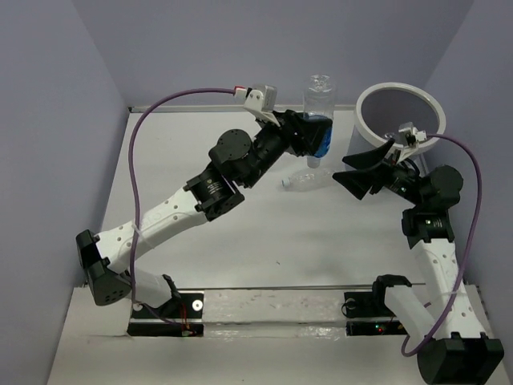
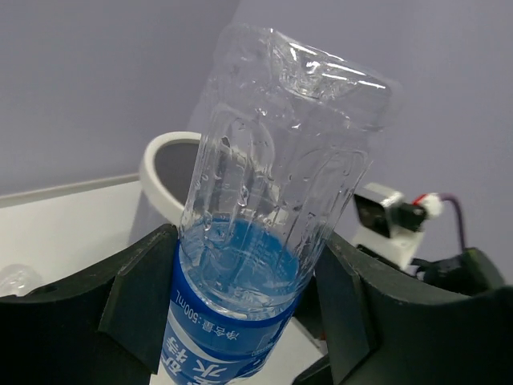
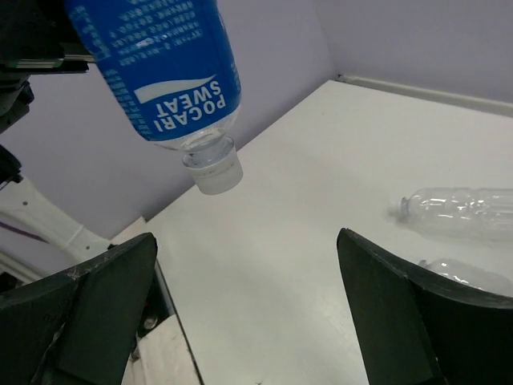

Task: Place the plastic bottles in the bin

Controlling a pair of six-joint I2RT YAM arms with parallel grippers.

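Far centre, just left of the bin (image 1: pixel 361 108) | left gripper (image 1: pixel 309 138) clamps blue-labelled bottle (image 1: pixel 319 100), cap down | right gripper (image 1: pixel 358 170) spread, empty | bring to right gripper until it closes on the bottle, then release.

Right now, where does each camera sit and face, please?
Top external: above and behind, looking down on table and bin; left arm and right arm show.
Left wrist: on the left arm, facing the bin; left tool shut on the blue-labelled bottle.
Right wrist: on the right arm, facing across the table at clear bottles; right tool open.
Shared: all three show that bottle.
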